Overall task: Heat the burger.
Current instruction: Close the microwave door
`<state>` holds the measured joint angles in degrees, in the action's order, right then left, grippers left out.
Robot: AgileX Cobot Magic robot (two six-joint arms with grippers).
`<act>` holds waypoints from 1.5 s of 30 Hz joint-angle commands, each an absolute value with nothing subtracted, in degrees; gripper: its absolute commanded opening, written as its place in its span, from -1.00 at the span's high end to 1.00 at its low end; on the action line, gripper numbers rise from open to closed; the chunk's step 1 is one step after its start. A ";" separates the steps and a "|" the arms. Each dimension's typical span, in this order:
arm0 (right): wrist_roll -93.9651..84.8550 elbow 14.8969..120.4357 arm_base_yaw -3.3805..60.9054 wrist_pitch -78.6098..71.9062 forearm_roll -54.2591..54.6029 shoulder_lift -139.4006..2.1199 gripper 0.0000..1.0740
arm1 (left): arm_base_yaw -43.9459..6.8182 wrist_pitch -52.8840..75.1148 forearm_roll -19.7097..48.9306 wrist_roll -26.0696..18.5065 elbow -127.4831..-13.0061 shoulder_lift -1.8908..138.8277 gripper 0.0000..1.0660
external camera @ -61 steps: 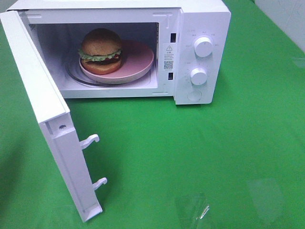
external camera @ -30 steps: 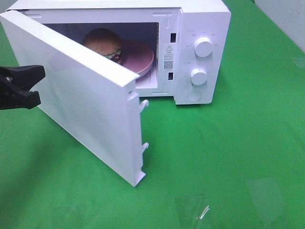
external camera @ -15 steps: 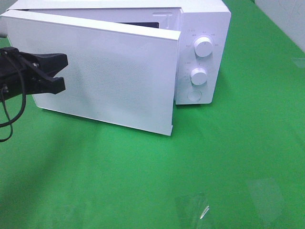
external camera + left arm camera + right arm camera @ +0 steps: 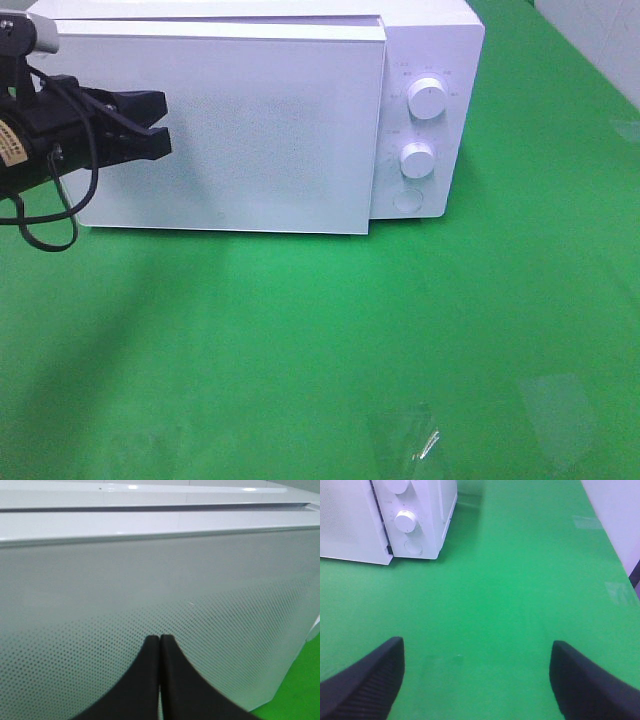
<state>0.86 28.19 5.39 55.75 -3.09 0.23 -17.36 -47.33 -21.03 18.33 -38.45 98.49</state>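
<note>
Green-covered table (image 4: 400,330), white microwave (image 4: 445,60) standing on it toward the back, door (image 4: 250,130) almost closed

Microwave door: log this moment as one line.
door: almost closed | left gripper: shut, at door front | right gripper: open, above table | burger: hidden

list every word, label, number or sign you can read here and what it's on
Nothing can be read as it stands.
Microwave control panel: faint grey marks around the upper knob and the lower knob, too small to read.
Yellow sticker on the left arm: dark print, too blurred to read.
Microwave door: dot pattern only, no text.
</note>
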 commanded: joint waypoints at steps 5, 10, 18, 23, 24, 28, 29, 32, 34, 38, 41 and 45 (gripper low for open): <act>1.09 28.13 4.98 55.12 -2.81 1.78 -0.41 | -20.86 -44.35 -17.88 15.58 -43.66 101.76 1.00; 1.09 28.13 4.98 55.12 -2.81 1.78 -0.41 | -22.12 -44.18 -15.70 15.30 -45.66 103.53 1.00; 1.09 28.13 4.98 55.12 -2.81 1.78 -0.41 | -25.50 -41.88 -11.34 12.03 -50.82 107.26 1.00; 1.09 28.13 4.98 55.12 -2.81 1.78 -0.41 | -27.85 -39.94 -9.45 11.12 -55.58 109.61 1.00; 1.09 28.13 4.98 55.12 -2.81 1.78 -0.41 | -27.85 -39.94 -9.45 11.12 -55.58 109.61 1.00; 1.09 28.13 4.98 55.12 -2.81 1.78 -0.41 | -29.05 -39.36 -8.71 10.89 -59.01 111.55 1.00; 1.09 28.13 4.98 55.12 -2.81 1.78 -0.41 | -29.05 -39.36 -8.71 10.89 -59.01 111.55 1.00; 1.09 28.13 4.98 55.12 -2.81 1.78 -0.41 | -29.91 -36.33 -8.71 10.89 -62.11 113.10 1.00; 1.09 28.13 4.98 55.12 -2.81 1.78 -0.41 | -30.25 -36.04 -8.71 10.89 -62.80 113.45 1.00; 1.09 28.13 4.98 55.12 -2.81 1.78 -0.41 | -31.63 -34.84 -8.65 10.71 -66.29 115.11 1.00; 1.09 28.13 4.98 55.12 -2.81 1.78 -0.41 | -32.43 -33.80 -8.42 10.71 -68.58 116.37 1.00; 1.09 28.13 4.98 55.12 -2.81 1.78 -0.41 | -33.52 -33.80 -8.31 10.77 -69.27 116.65 1.00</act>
<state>0.86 28.19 5.39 55.75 -3.09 0.23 -35.18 -32.95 -13.46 10.71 -67.49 116.48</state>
